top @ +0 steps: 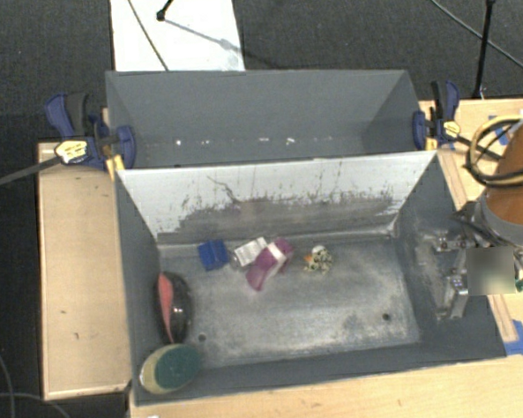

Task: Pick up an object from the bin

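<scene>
The metal two-finger gripper (450,300) hangs at the right side of the grey metal bin (270,203), over the foot of its sloping right wall. Whether it is open or closed cannot be told from this angle.

All the loose things lie to its left, well apart from it. The nearest is a small yellow-and-dark speckled trinket (317,259) on the bin floor near the back wall. Farther left sit a purple plastic block (267,263), tilted, with a crumpled white-and-silver piece (248,251) touching it, and then a small blue block (212,254) just beside that. Farthest from the gripper, against the left wall, lie a black oblong thing with a red stripe (173,306) and, at the front left corner, a round yellow-rimmed green disc (171,367).
</scene>
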Tool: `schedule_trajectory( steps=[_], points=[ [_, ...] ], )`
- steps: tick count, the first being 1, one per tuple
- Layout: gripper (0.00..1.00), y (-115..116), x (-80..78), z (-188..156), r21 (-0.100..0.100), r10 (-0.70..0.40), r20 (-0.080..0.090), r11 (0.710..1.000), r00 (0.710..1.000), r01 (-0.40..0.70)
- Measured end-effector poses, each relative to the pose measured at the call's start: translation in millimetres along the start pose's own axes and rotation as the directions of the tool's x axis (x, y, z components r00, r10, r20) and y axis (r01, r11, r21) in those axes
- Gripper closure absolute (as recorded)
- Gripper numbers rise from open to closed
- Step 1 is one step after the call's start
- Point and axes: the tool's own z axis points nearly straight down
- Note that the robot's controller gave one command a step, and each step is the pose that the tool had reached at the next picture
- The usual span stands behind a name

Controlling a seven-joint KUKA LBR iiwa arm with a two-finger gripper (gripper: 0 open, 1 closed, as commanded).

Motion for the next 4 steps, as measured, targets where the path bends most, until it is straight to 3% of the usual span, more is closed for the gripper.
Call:
schedule_trajectory(
  steps=[1,2,3,4],
  points=[
    [0.0,49.0,-86.9,92.9,-0.001,-0.098,0.008,0.995,0.995,0.098],
    [0.0,121.6,-91.3,115.1,-0.003,-0.131,0.005,0.991,0.991,0.131],
    [1.0,116.0,-91.5,113.7,0.002,-0.129,0.006,0.992,0.992,0.129],
    [0.0,116.0,-91.5,113.8,0.002,-0.132,0.006,0.991,0.991,0.132]
  ],
)
